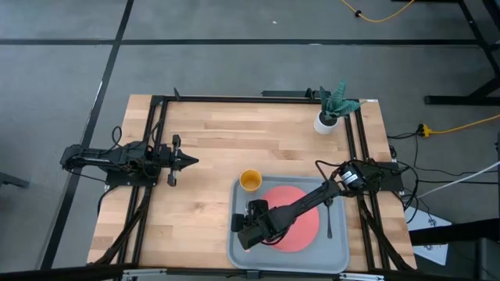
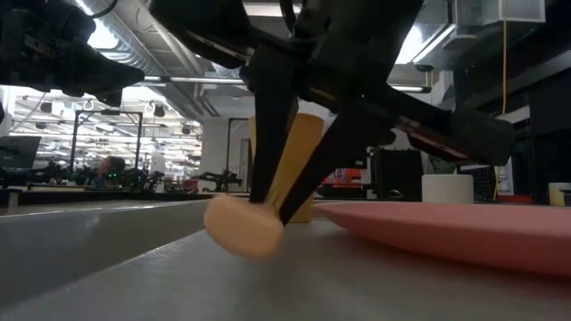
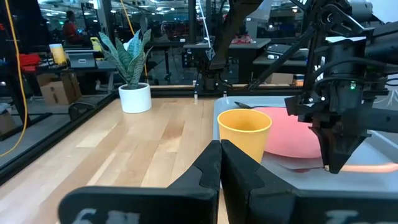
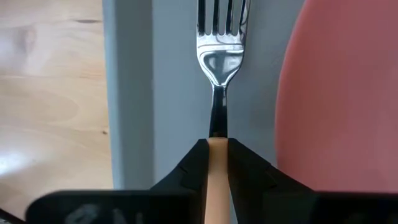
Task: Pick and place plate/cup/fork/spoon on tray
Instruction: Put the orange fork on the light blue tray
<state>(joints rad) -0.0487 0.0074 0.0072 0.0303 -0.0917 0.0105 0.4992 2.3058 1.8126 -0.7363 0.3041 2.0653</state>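
The grey tray [image 1: 238, 250] lies at the table's near edge. The coral-pink plate [image 1: 301, 226] lies on it, and the yellow-orange cup [image 1: 250, 181] stands in its far left corner. The dark spoon [image 1: 330, 218] lies on the tray right of the plate. My right gripper [image 1: 248, 228] is over the tray's left part, shut on the fork [image 4: 222, 37], whose tines [image 4: 222, 15] lie over the grey floor between the tray's rim and the plate [image 4: 348, 93]. My left gripper [image 1: 187, 161] is shut and empty over the table's left side. My right gripper pinches the fork's light orange handle [image 4: 217, 163] between its two fingers, which come from above, point down and lie across it. The handle's rounded free end [image 2: 243, 228] sticks out below the fingers [image 2: 268, 134], low over the tray floor. I cannot tell whether it touches.
A white pot with a green plant [image 1: 328, 117] stands at the table's far right. Bare wood lies between my left gripper and the tray. The cup [image 3: 244, 134] stands close beside my right gripper [image 3: 336, 124].
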